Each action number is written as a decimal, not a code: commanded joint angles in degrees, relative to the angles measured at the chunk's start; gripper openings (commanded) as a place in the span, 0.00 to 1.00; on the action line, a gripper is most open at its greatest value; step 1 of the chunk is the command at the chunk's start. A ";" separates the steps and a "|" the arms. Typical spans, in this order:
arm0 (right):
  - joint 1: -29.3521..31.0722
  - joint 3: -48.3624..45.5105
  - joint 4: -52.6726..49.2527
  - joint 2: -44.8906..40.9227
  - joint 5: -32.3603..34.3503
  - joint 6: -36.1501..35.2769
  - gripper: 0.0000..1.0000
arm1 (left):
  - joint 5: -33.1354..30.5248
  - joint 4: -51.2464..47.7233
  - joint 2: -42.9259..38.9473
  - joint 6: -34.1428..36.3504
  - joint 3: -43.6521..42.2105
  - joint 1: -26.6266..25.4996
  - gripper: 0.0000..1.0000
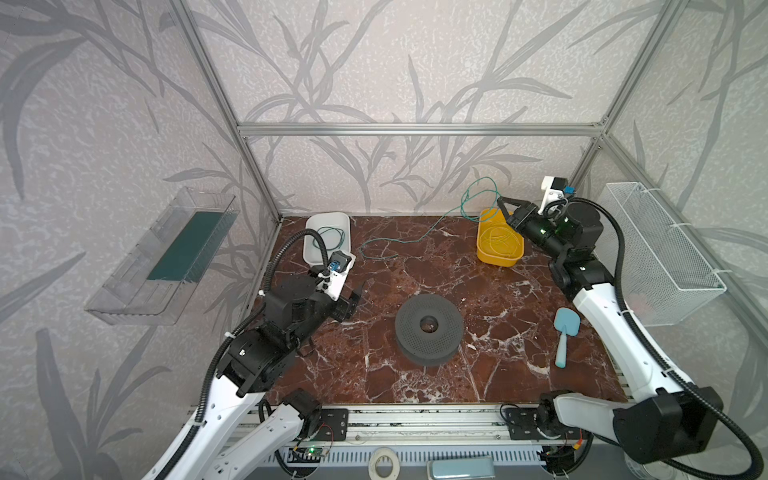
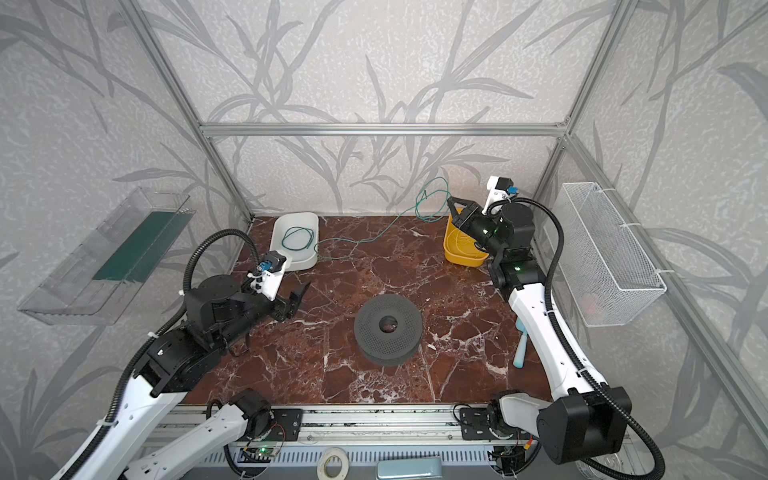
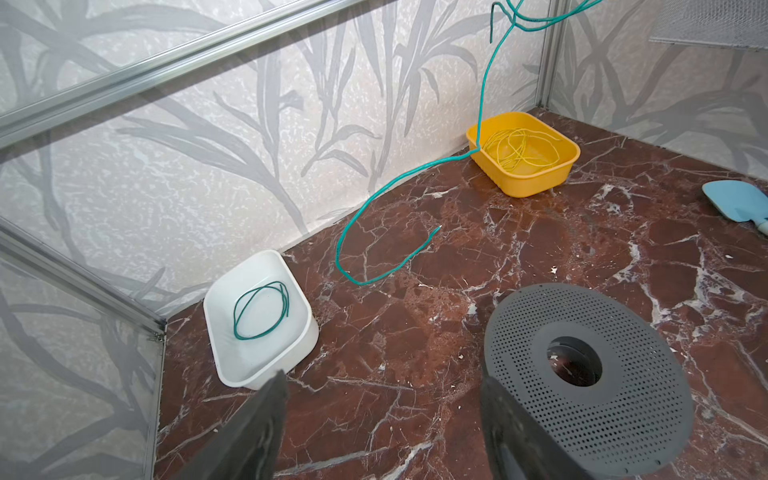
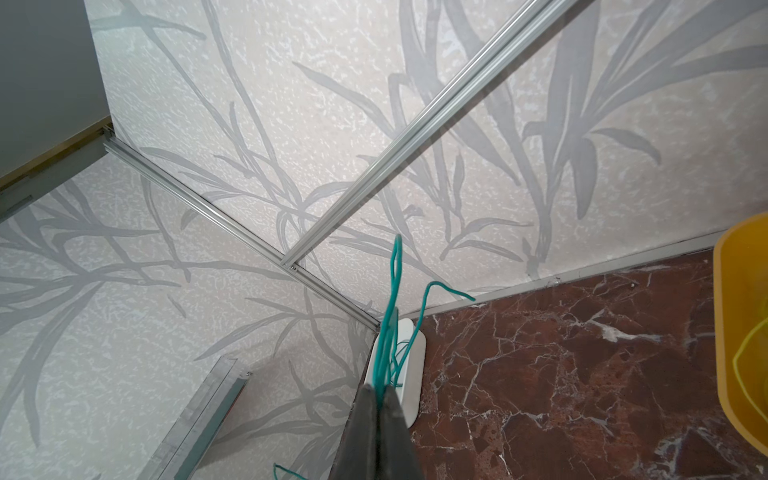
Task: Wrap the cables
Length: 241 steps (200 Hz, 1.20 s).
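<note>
On the left wall hangs a clear plastic tray [image 1: 137, 266] with a dark green liner. At the back left corner of the marbled tabletop [image 1: 374, 374] sits a white tub [image 3: 257, 365], and a coiled green cable [image 3: 251, 296] lies inside it as a loose round loop. Just in front of that tub the left gripper [image 1: 355, 299] hovers over the marble with its fingers wide apart and nothing between them. A long green cable [image 3: 340, 253] lies with its free end on the table. It curls in a hook close beside the white tub, then runs along the back wall toward the right. It lifts off the marble by the corner of the yellow tub [image 3: 536, 183] and climbs to the right gripper [image 4: 382, 392]. A grey perforated spool [image 1: 415, 345] lies flat mid-table, apart from both cables. Inside the yellow tub lies a tangle of yellow wire [image 3: 519, 149]. The right gripper hangs in the air over that tub's back edge, its fingers pressed together on several strands of the long green cable, whose loops stand up beyond the tips. Near the right arm a pale blue scoop [image 1: 566, 322] lies on the table, and a white wire basket [image 1: 660, 257] hangs on the right wall.
</note>
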 commanded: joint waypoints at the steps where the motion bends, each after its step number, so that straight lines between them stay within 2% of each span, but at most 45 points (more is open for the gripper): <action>1: 1.01 -1.74 3.10 0.20 -1.35 -0.40 0.00 | 1.88 4.70 3.44 -0.28 1.83 -0.31 0.81; 46: 3.85 -5.49 1.49 -4.05 1.23 -2.87 0.00 | 7.26 13.78 20.54 -5.32 14.17 -2.05 0.83; 82: 4.22 -8.08 2.20 -6.80 1.22 -1.92 0.00 | 8.91 14.15 29.90 -6.39 24.55 -2.82 0.79; 167: 6.01 -10.88 3.55 -12.54 -1.95 0.63 0.00 | 23.75 15.76 46.08 -8.18 28.53 -3.71 0.73; 201: 6.16 -11.50 3.68 -13.54 -3.14 1.07 0.00 | 23.12 19.19 45.94 -8.62 24.94 -4.23 0.72; 220: 6.35 -12.35 4.50 -13.63 -3.63 1.92 0.00 | 24.05 21.43 45.88 -9.27 23.72 -4.27 0.63; 241: 6.54 -13.20 4.85 -13.76 -3.73 2.06 0.00 | 23.90 22.29 46.17 -9.90 23.49 -4.33 0.34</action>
